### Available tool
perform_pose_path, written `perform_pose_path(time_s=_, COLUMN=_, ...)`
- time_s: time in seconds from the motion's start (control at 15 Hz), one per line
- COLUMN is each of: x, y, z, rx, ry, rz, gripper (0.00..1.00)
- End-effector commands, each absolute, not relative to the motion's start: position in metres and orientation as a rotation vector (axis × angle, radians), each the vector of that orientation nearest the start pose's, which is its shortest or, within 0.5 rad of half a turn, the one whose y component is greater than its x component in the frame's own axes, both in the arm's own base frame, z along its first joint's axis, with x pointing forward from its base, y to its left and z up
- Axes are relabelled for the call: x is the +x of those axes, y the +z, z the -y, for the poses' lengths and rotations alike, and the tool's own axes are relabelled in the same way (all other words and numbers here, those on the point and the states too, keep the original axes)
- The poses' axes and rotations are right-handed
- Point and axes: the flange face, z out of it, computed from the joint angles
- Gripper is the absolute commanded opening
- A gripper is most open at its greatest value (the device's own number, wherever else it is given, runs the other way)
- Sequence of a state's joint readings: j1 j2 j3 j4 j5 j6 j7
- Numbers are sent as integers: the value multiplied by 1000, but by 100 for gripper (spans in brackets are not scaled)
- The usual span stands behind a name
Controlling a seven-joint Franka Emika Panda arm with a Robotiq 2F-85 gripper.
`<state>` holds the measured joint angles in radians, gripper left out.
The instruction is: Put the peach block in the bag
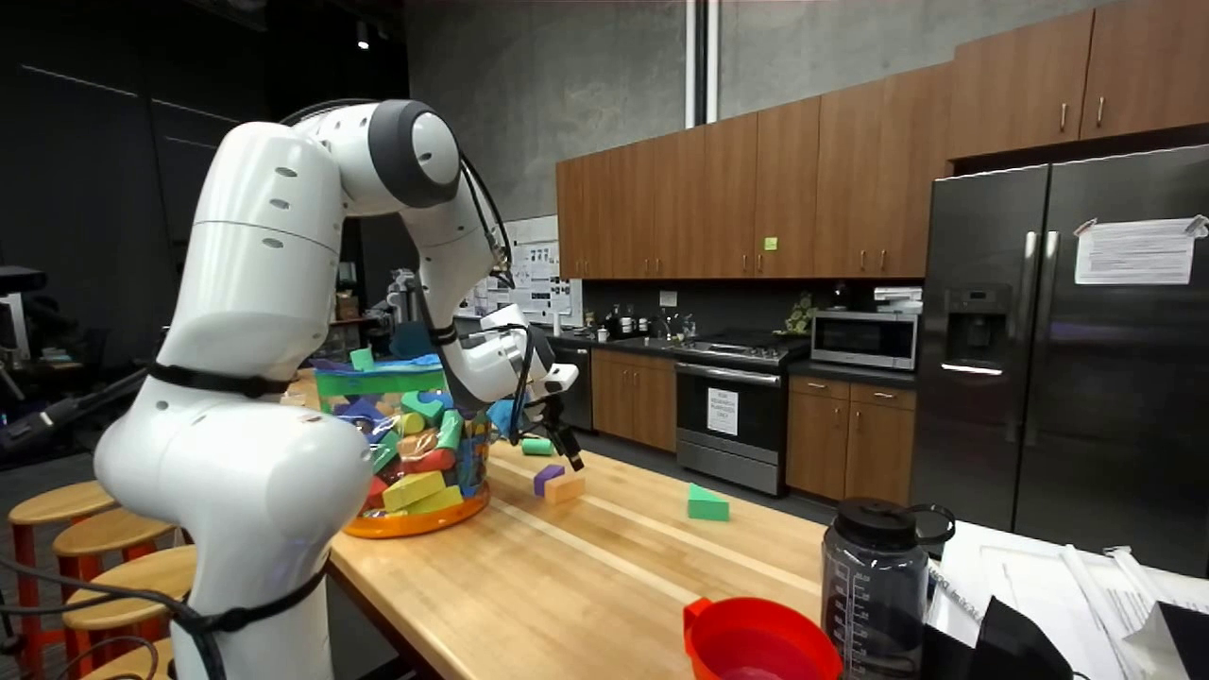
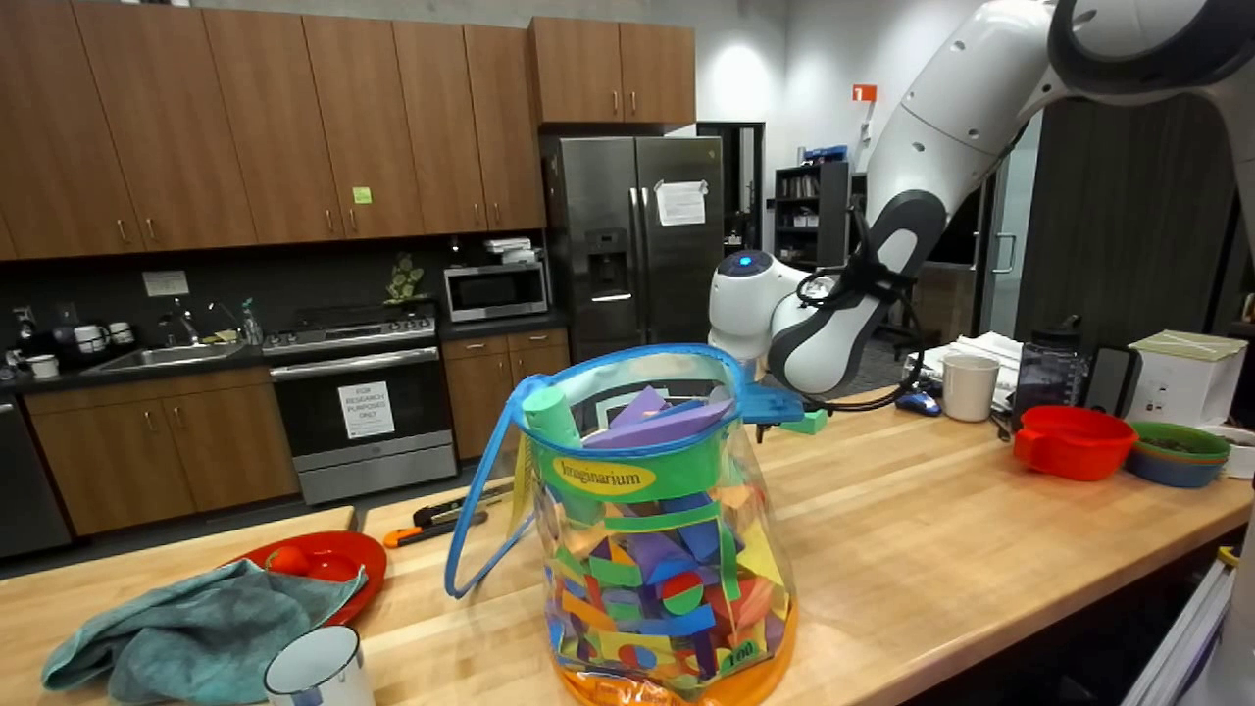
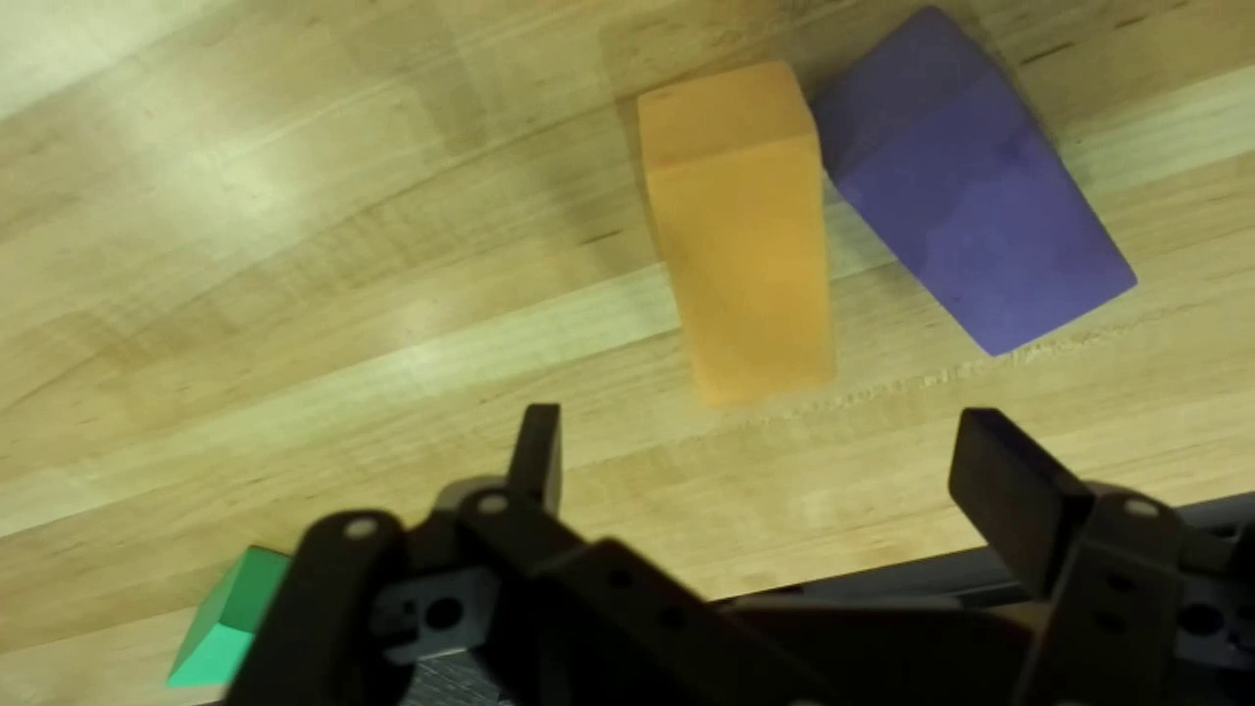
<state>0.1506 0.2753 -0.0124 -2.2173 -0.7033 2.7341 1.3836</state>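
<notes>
While my fingers (image 3: 1020, 495) hang apart, peach block (image 3: 747, 250) sits on surface (image 3: 343, 294), just beside purple block (image 3: 976, 191), maybe touching. Best: straddle narrow width, slip one finger into widening gap without nudging purple block, squeeze, then lift high enough to clear bag (image 2: 686, 473).

A white robot arm (image 1: 255, 283) is arched over the left half of the frame in an exterior view, folded at the elbow (image 1: 416, 156), its forearm (image 1: 458, 250) sloped down to a bent wrist (image 1: 501, 364) left of center. In the wrist view, the gripper (image 3: 760, 456) is framed along the bottom, two dark fingers (image 3: 1020, 490) spread wide, one tip left of center, one at right. The forearm (image 2: 956, 108) is angled in from upper right in an exterior view, the gripper largely hidden.
</notes>
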Motion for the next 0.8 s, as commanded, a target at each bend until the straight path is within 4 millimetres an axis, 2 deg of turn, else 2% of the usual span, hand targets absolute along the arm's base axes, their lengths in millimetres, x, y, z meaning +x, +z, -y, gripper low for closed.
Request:
perform_pose_path(time_s=0.0, x=558, y=270, z=-103, rx=-3018, ry=-656, rz=-978, gripper=100)
perform_pose_path(time_s=0.73, x=565, y=240, z=-104, rx=-3014, ry=-621, rz=-991, gripper=100)
